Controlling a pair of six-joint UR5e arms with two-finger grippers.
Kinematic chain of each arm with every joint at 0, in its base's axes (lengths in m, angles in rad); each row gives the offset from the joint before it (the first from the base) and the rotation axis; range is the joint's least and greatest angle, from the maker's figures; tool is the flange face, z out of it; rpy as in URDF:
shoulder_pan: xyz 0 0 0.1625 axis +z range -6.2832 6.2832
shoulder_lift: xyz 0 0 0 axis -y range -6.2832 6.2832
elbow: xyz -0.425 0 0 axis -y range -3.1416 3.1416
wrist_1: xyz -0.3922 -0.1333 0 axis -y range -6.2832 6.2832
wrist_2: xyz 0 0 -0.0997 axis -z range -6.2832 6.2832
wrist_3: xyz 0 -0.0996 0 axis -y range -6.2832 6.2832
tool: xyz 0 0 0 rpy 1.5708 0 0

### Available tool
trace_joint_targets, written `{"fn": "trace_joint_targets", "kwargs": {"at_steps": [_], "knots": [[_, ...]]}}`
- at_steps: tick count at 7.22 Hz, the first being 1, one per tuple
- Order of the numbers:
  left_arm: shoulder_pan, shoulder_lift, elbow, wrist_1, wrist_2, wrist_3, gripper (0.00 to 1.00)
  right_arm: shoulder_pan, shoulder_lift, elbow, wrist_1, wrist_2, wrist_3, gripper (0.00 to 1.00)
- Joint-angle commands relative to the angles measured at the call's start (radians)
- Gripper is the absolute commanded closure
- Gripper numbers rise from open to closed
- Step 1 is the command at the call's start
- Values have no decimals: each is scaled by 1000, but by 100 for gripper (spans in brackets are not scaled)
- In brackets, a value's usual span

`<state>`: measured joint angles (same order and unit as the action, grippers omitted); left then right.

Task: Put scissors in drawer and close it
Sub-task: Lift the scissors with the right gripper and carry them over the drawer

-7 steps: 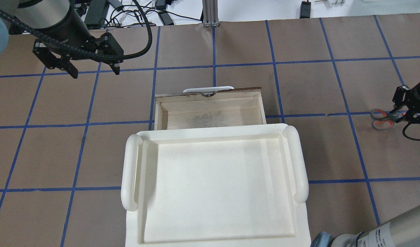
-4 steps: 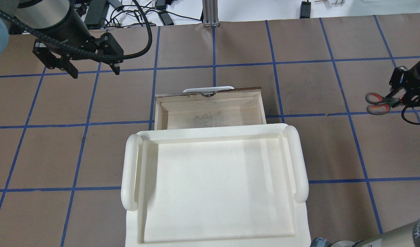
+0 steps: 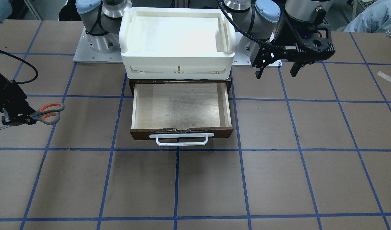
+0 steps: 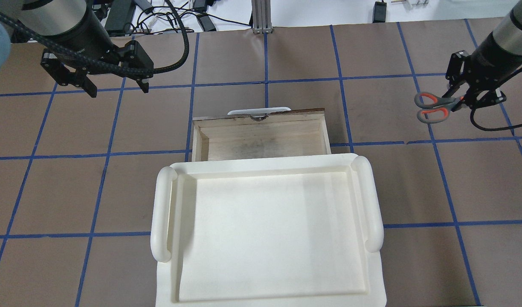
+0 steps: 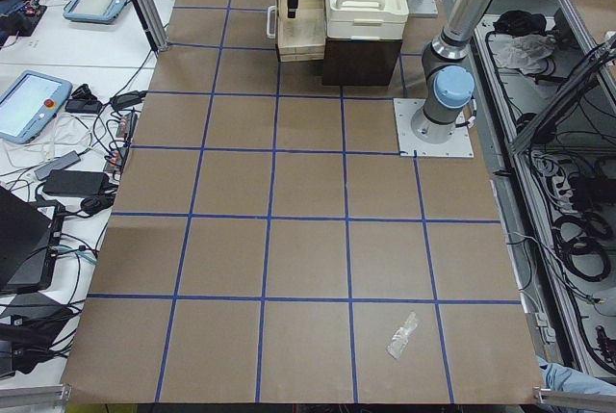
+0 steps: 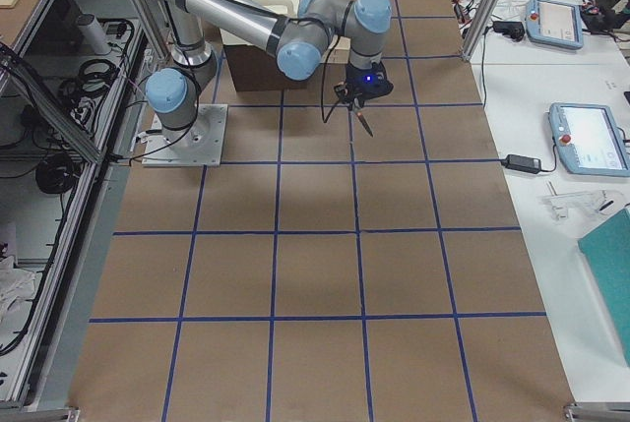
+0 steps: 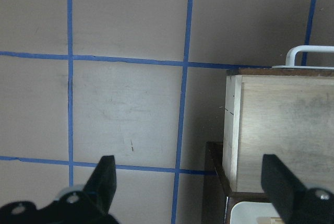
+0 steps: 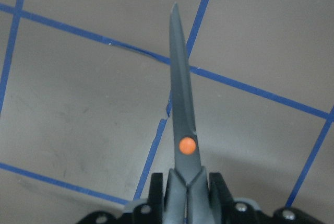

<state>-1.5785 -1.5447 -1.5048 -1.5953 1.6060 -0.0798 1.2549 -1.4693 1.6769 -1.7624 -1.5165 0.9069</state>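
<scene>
The scissors [image 4: 433,106], grey-and-orange loop handles pointing toward the drawer, hang above the table in my right gripper [image 4: 460,100], which is shut on them near the pivot. They also show in the front view [image 3: 46,113] and the right wrist view [image 8: 182,125], blades closed and pointing away. The drawer [image 4: 261,140] stands pulled open and empty, with pale plywood inside [image 3: 179,107] and a white bar handle [image 3: 181,139]. My left gripper [image 4: 118,90] is open and empty, hovering left of the drawer; the left wrist view shows the drawer's corner [image 7: 282,125].
A cream-white plastic tray [image 4: 162,209] with side handles sits on the dark cabinet above the drawer. Cables [image 4: 175,17] lie past the table's far edge. A crumpled clear scrap [image 5: 402,336] lies far off on my left side of the table.
My right gripper has lifted the scissors and carried them away from the robot and leftward, closer to the drawer. The left arm and the drawer have not moved.
</scene>
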Motion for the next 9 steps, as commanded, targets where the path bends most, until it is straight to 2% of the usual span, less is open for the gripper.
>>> {"fn": "trace_joint_targets", "kwargs": {"at_steps": [1,2,5,7,9], "knots": [[0,0,0,0,0,0,0,210,-25,-40,32,2,248,93],[0,0,0,0,0,0,0,300,-16,-63,32,4,370,95],[0,0,0,0,0,0,0,519,45,-98,-7,7,585,97],[0,0,0,0,0,0,0,618,119,-169,-28,22,729,97],[0,0,0,0,0,0,0,701,177,-187,-54,21,809,98]]}}
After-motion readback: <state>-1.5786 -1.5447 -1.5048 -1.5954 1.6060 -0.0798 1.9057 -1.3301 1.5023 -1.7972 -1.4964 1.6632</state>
